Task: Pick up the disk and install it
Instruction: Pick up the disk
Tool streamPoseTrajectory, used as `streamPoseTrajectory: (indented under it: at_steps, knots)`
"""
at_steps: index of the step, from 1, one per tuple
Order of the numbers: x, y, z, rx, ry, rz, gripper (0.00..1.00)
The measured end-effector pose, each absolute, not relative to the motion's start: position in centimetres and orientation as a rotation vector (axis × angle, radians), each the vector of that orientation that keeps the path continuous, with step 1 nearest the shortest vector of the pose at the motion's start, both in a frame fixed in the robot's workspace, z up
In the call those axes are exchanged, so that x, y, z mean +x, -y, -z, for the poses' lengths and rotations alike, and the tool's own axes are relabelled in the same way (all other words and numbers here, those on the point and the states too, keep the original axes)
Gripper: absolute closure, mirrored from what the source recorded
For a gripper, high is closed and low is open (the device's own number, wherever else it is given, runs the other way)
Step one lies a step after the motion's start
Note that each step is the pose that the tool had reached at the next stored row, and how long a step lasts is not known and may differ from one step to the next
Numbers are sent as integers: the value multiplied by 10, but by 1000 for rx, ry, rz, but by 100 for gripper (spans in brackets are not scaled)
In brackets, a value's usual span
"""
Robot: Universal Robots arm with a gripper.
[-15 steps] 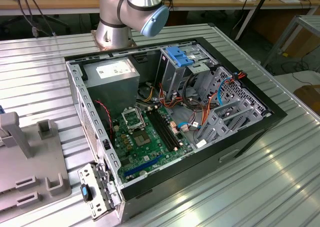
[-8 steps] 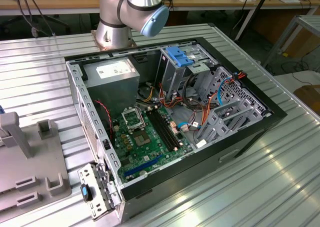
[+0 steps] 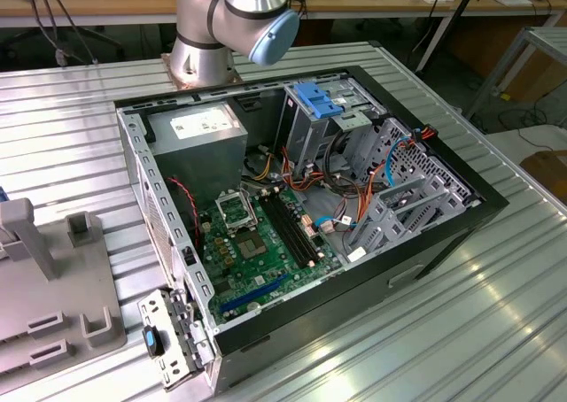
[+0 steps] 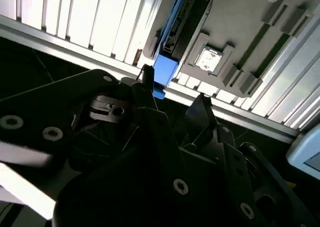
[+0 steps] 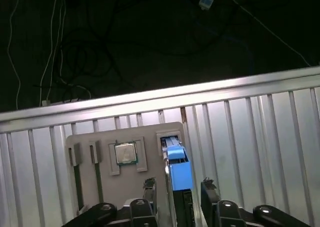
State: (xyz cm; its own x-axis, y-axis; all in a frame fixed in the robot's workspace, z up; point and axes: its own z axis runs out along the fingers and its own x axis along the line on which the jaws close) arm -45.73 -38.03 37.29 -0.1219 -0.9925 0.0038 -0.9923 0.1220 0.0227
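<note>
item: disk pick, grasp stage. the gripper (image 5: 178, 185) stands open over the grey holder tray (image 5: 125, 187), one black finger (image 5: 150, 193) on each side of the disk (image 5: 179, 171), with a slim gap showing between each finger and the blue rail; nothing is held yet. handling note, as a judgement: the grasp likely goes best with the fingers centred across the disk's thickness and squared to its flat sides, so both pads meet it together. a lopsided closure could tip it in its slot, and any lift should run straight along the slot so the rails do not bind on the tray walls. location: the disk stands on edge in a narrow slot at one end of the tray, just beside the pocket holding a processor chip (image 5: 125, 153). appearance: a thin slab seen edge-on, capped by a bright blue plastic rail with a stepped end, its body dark and flat below. the second wrist view shows the same blue end (image 4: 166, 71) reaching past the tray's rim (image 4: 240, 17).
</note>
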Motion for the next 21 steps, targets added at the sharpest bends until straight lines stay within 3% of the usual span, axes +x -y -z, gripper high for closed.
streamPoseTrajectory:
  at_steps: [1,9,10,15,16,21]
  knots:
    - [-457,380,-371,2092,2321,20,46]
    - [-457,380,-358,2225,2195,15,45]
    - [-457,380,-354,2225,2195,15,38]
    - [-456,380,-341,2225,2195,15,37]
    - [-456,380,-339,2225,2195,15,31]
    - [-456,380,-326,2226,2194,15,31]
